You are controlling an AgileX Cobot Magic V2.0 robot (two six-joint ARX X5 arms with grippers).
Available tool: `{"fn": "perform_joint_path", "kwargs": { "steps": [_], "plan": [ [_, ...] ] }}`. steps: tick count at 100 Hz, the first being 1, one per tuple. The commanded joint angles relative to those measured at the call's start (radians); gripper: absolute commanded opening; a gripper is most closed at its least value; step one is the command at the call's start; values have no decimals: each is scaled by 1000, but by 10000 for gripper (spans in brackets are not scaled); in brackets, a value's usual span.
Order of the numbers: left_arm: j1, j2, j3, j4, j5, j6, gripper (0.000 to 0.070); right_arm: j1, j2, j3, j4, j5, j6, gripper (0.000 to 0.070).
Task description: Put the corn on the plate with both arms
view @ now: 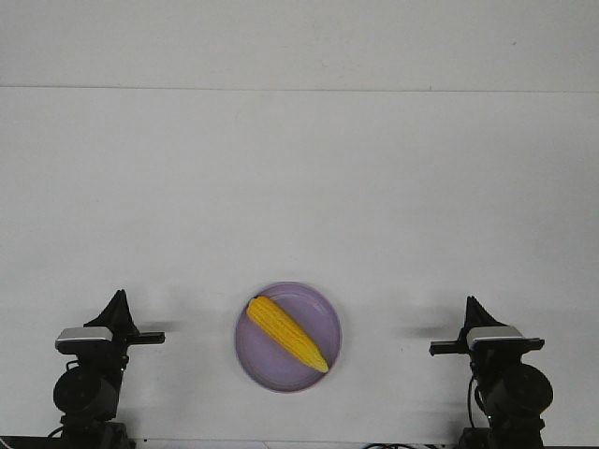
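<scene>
The yellow-orange corn [285,334] lies diagonally inside the lavender plate [316,313] near the front middle of the white table, its paler tip pointing to the front right. My left gripper [118,301] stands well to the left of the plate, and its fingers meet in a single point, empty. My right gripper [471,307] stands well to the right of the plate, its fingers also together and empty. Neither gripper touches the corn or the plate.
The white table [299,187] stretches far behind the plate to a back edge near the top of the view. Each arm's silver-grey block and cables sit at the front corners.
</scene>
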Motion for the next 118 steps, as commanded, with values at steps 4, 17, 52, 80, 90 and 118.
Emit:
{"fn": "perform_joint_path", "kwargs": {
  "steps": [4, 17, 52, 80, 90, 118],
  "plan": [
    [0, -1, -21, 10, -2, 13, 13, -11, -36, -42, 20, -7, -7, 15],
    [1, -1, -21, 10, -2, 13, 13, -11, -85, -100, 31, -8, -7, 15],
    [1, -1, -21, 10, -2, 13, 13, -11, -83, -128, 143, -15, -3, 15],
    [1, -1, -21, 10, -2, 13, 13, -11, -83, -128, 143, -15, -3, 15],
    [0, -1, -21, 10, -2, 13, 13, -11, -83, -128, 143, -15, -3, 15],
    [1, -1, -21, 10, -2, 13, 13, -11, -83, -128, 143, -15, -3, 15]
  ]
}}
